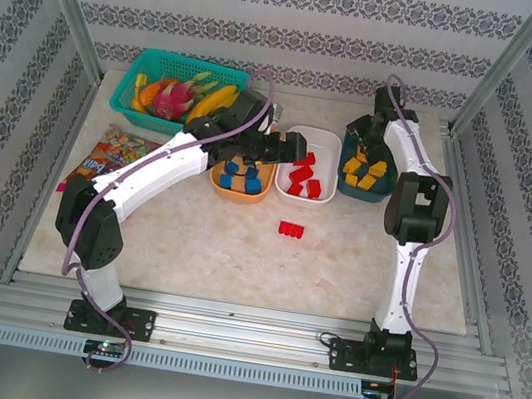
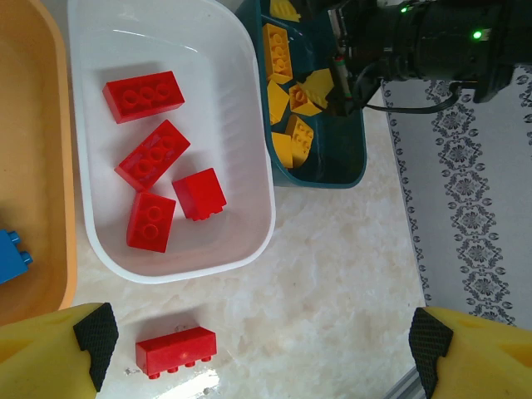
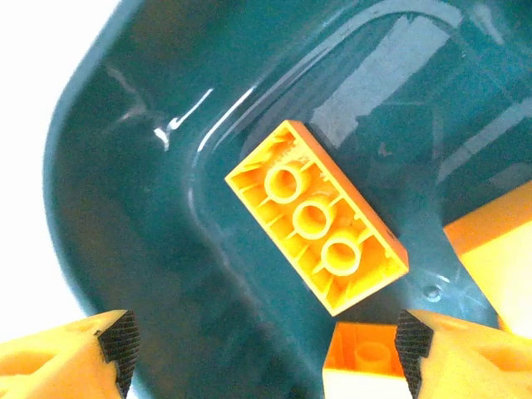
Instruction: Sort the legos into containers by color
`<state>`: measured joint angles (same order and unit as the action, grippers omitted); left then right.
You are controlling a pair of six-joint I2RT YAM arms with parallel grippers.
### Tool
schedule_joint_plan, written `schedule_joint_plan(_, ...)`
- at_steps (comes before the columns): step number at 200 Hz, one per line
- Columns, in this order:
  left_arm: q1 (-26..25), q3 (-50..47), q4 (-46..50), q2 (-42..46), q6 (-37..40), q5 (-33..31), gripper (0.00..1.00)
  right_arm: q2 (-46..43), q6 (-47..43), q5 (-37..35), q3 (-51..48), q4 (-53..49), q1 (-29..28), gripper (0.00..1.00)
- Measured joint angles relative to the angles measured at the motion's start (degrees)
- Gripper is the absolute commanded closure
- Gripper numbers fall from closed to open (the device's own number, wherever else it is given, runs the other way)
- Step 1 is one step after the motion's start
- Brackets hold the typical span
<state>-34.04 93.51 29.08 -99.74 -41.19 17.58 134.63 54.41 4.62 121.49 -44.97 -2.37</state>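
Note:
One red lego point(image 1: 291, 229) point(image 2: 176, 351) lies loose on the marble table in front of the white tray point(image 1: 328, 139) point(image 2: 249, 100), which holds several red legos point(image 2: 152, 154). Blue legos point(image 1: 239, 177) point(image 2: 12, 253) sit in the orange tray point(image 1: 216, 184) point(image 2: 41, 166). Yellow legos point(image 1: 364, 172) point(image 2: 293, 100) fill the dark teal tray point(image 1: 382, 194) point(image 2: 341, 170). My left gripper point(image 1: 294, 150) point(image 2: 262, 362) hovers open over the white tray's left edge, with nothing between its fingers. My right gripper point(image 1: 367, 140) point(image 3: 266, 357) hangs open inside the teal tray point(image 3: 125, 166), just above an upside-down yellow lego point(image 3: 316, 218).
A teal mesh basket of fruit point(image 1: 178, 84) stands at the back left. A snack bag point(image 1: 116, 156) lies at the left edge. Metal frame posts and rails border the table. Open marble lies in front of the trays.

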Motion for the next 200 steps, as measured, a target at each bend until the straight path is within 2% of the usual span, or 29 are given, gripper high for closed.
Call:
schedule_joint_plan(25, -0.02, -2.29, 0.0, 2.95, -0.02, -0.5, 0.07, -7.76, -0.87, -0.07, -5.09, 1.03, -0.28, 0.21)
schedule_joint_plan(59, -0.02, -10.01, 0.57, 11.28, -0.31, -3.04, 0.07, -26.36, -3.69, -1.18, -19.98, 4.61, -2.93, 0.22)
schedule_joint_plan(86, -0.02, -19.02, 1.64, 20.13, -0.96, -5.22, 0.07, -41.29, -8.48, -2.71, -34.86, 7.72, -10.56, 0.12)
schedule_joint_plan(112, -0.02, -27.82, 3.58, 28.46, -1.57, -6.75, 0.07, -50.53, -11.72, -3.8, -48.48, 8.2, -20.39, 0.05)
schedule_joint_plan(153, -0.02, -39.28, 6.45, 39.28, -2.86, -7.63, 0.06, -53.66, -9.86, -5.55, -61.64, 6.6, -31.85, 0.02)
schedule_joint_plan(200, -0.04, -46.05, 8.28, 46.1, -4.24, -7.85, 0.06, -43.45, -8.7, -7.69, -59.43, 6.62, -35.56, 0.02)
